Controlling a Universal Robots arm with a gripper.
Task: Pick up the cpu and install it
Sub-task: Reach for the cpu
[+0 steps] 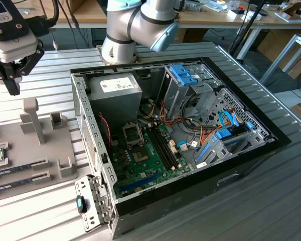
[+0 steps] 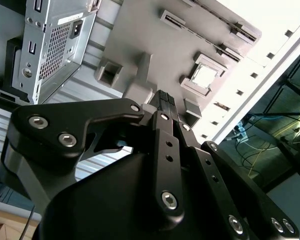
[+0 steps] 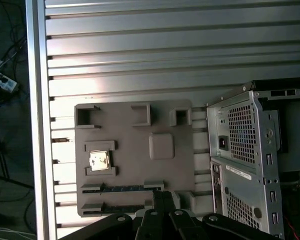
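– Aluminium slats: is that the work surface?
– Correct. The table [image 1: 55, 63] is a ribbed aluminium deck, pale grey, and carries all the equipment. In the first wrist view its edge rail borders a dark floor on which a white power strip [image 3: 4, 84] lies.
– What stands on the deck?
– Two items. At the exterior view's left is a grey fixture plate [image 1: 40, 150] with upright posts and slots. At the centre is an open computer case [image 1: 241, 165], black-rimmed, with its open side facing up. Inside it are the green motherboard [image 1: 150, 165], the square socket frame [image 1: 132, 133] and a grey power supply [image 1: 115, 90].
– Location of the cpu [image 3: 99, 161]?
– Seated in a square pocket of the fixture plate, silvery face up. Two memory sticks [image 3: 122, 188] occupy the long slots just beside that pocket.
– State of the gripper [image 1: 12, 89]?
– Fingers pressed together, nothing between them. The gripper hangs in the air at the exterior view's left, above the fixture plate's end of the table. It is clear of the plate and well apart from the cpu. In both wrist views the black fingers point down toward the plate.
– And the room?
– Wooden benches [image 1: 215, 20] carrying clutter stand behind the arm [image 1: 135, 25]. The arm's pale grey joints rise from the table beyond the case.
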